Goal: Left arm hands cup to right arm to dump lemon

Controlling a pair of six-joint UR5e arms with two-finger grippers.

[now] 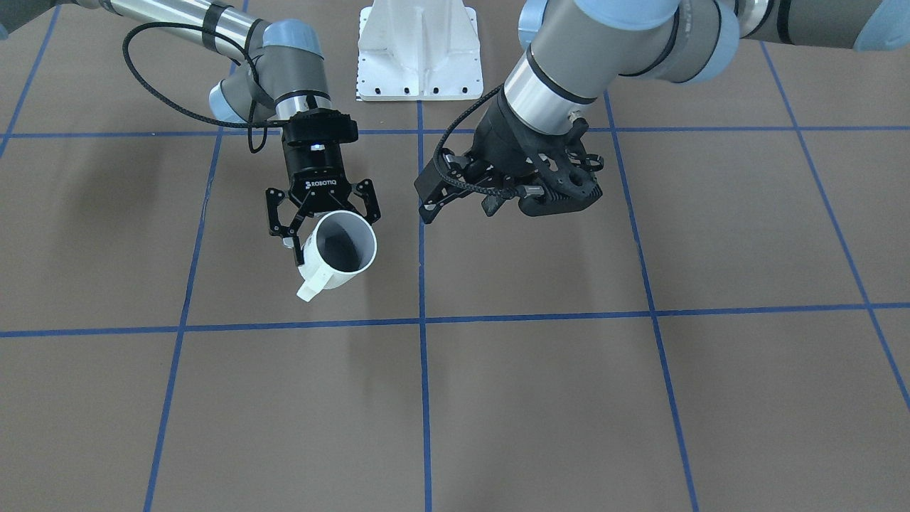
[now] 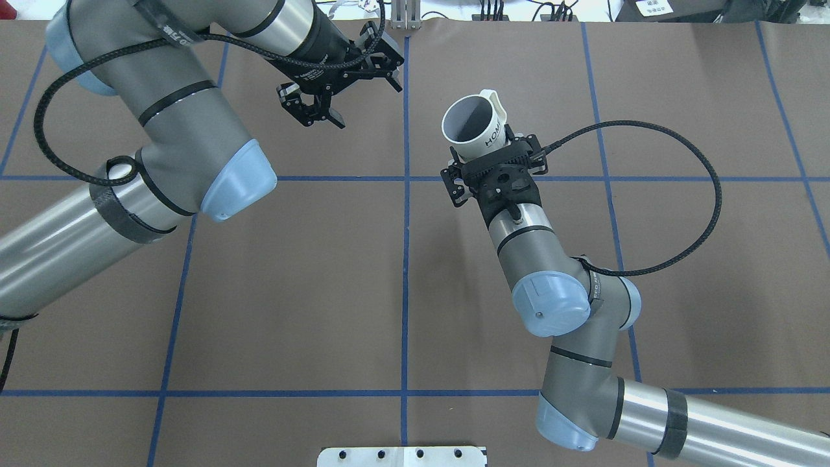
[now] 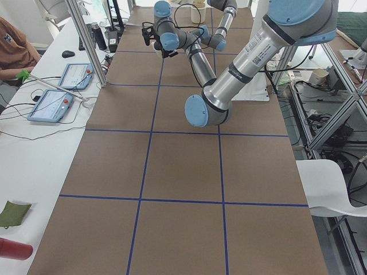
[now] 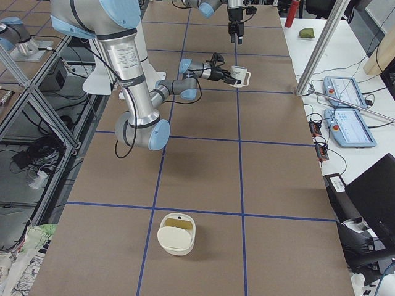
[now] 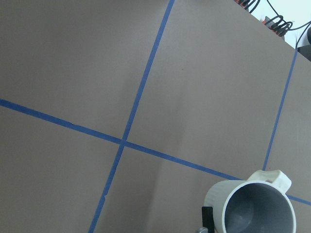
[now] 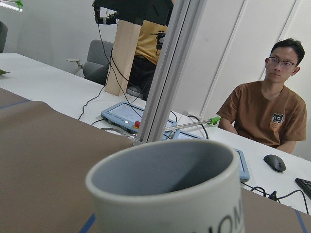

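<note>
Right claw (image 1: 323, 217) is clamped on the cup (image 1: 341, 245), gripping its wall. You see it held above the table (image 2: 272, 292), on the robot's right of the centre blue line (image 2: 405, 259), tilted, grey inside showing, its 1 handle pointing away from the robot. Left claw (image 1: 458, 208) is spread, empty, just across that line.

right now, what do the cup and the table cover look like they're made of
Cup: likely glazed ceramic. It has a thick rounded rim, a smooth white outside with printed letters and a duller grey inside. Plastic cannot be ruled out.
Table cover: looks like matte brown paper or thin board. It lies flat with no shine and is marked into squares by blue tape.
</note>
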